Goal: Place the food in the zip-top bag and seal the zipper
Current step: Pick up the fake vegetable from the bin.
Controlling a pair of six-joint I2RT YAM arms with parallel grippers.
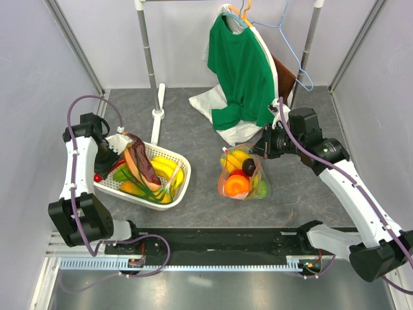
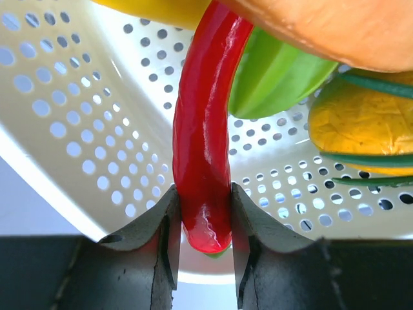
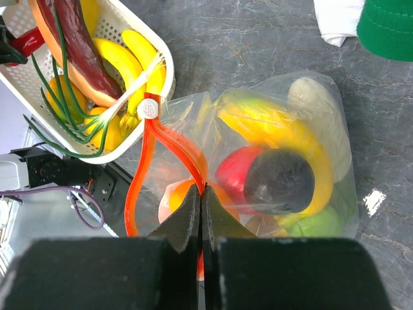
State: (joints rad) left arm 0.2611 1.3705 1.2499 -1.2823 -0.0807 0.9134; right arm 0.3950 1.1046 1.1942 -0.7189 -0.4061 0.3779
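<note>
Left gripper [image 2: 203, 219] had its fingers clamped on just the glossy tip of the red chilli [image 2: 203, 142] inside the basket [image 2: 71, 123], so it might slip on lifting, while beside the basket the right gripper [image 3: 202, 206] pinched shut on the zipper [image 3: 137, 174] of the zip-top bag [image 3: 335, 168].

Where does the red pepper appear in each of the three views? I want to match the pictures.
Top external: the pepper is at the left end of the basket.
Left wrist: the pepper hangs in the centre, clamped by the left gripper.
Right wrist: the pepper is in the top left corner; only a short red piece shows.
Shared landmark: the white basket, seen in all three views.
</note>
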